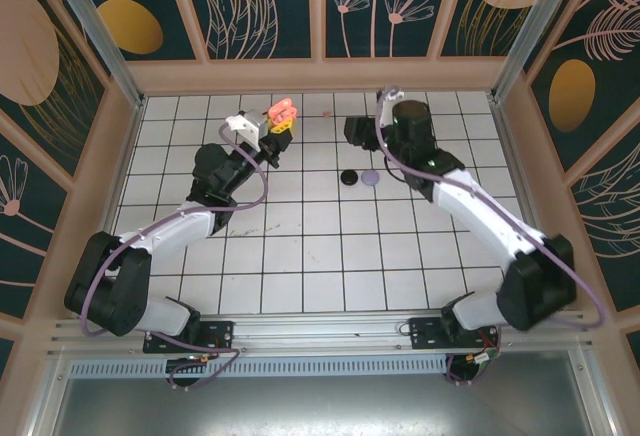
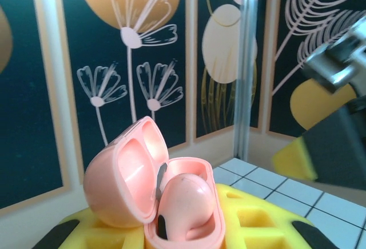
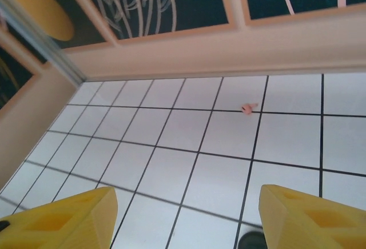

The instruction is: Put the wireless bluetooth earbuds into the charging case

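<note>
– Your left gripper (image 1: 277,128) is raised near the far wall. Its yellow fingers are clamped on the salmon-pink charging case (image 2: 131,175), whose lid is swung back. One rounded pink earbud (image 2: 186,200) appears to sit in a well of that case.

– And the other arm?

– Your right gripper (image 3: 189,220) has its yellow fingertips wide apart, with bare white tile showing between them. It holds nothing and touches nothing.

– Where is the loose one?

– A tiny salmon earbud (image 3: 247,109) lies on a grout line close to the far wall. It is ahead of the right gripper's fingers and well apart from them. A black round piece (image 1: 349,177) and a lavender round piece (image 1: 371,178) lie just beside each other on the tiles between the arms. They are too small to identify.

– So which step is this?

– By my reading, the salmon pair is half done. Your next move looks like a pick: bring the right gripper forward and down over the loose earbud. Then close on it gently, because it is small and may skid on the tile. After that, carry it to the open case.
</note>
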